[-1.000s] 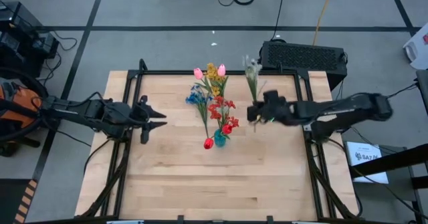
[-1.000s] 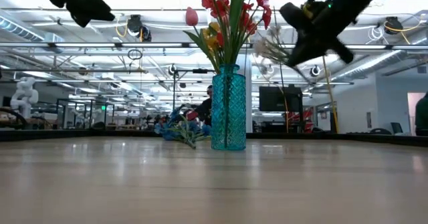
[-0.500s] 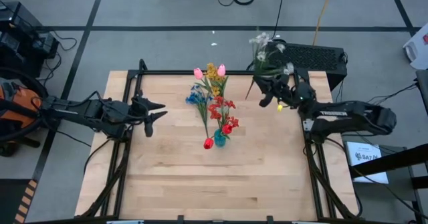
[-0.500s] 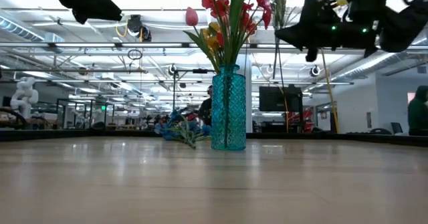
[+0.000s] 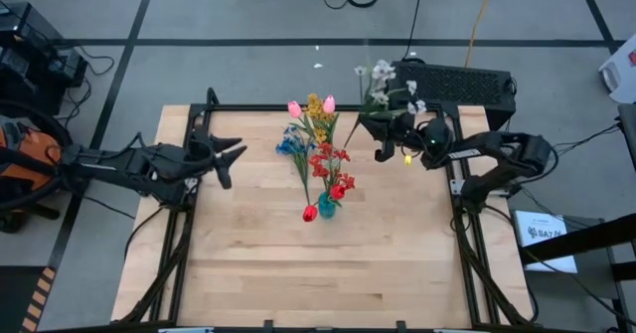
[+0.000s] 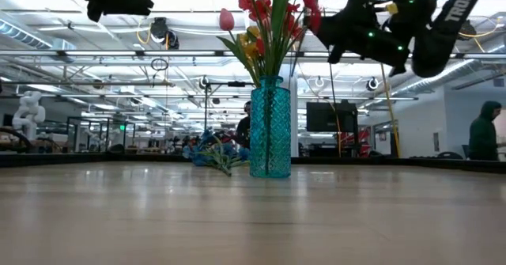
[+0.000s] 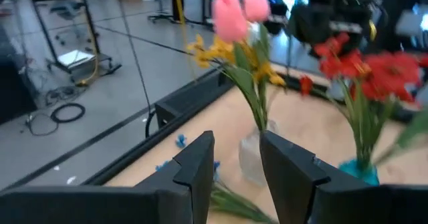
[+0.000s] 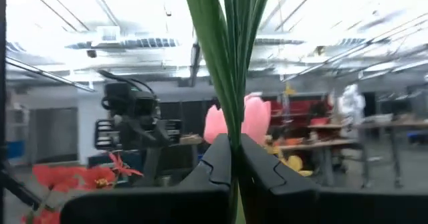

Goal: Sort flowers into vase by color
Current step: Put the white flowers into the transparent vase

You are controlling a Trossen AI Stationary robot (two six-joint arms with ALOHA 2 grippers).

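Your right gripper (image 5: 382, 132) is now swinging the white spray (image 5: 386, 83) leftward across the upper centre of the high view, closer to the vases than it was half a second ago, when it was a little further right. The fingers (image 8: 217, 158) are pinched tight on the bundle of green stems, which are running straight up between them in the right wrist view; the white blooms are now pointing toward the top of the frame, over the table's far edge.

You are closing on the drop, I judge, but the stems are not yet above any vase mouth. The teal vase (image 6: 269, 127) with the red flowers (image 5: 331, 166) is sitting at frame centre; the clear vase (image 7: 255, 158) with pink tulips (image 5: 295, 108) and yellow blooms (image 5: 316, 105) is standing just above it in the high view, and the blue spray (image 5: 291, 144) is lying on the wood to their left.

Your left gripper (image 5: 225, 158) is hovering at the left of the table with its fingers slightly apart, holding nothing, having turned a little toward the flowers.
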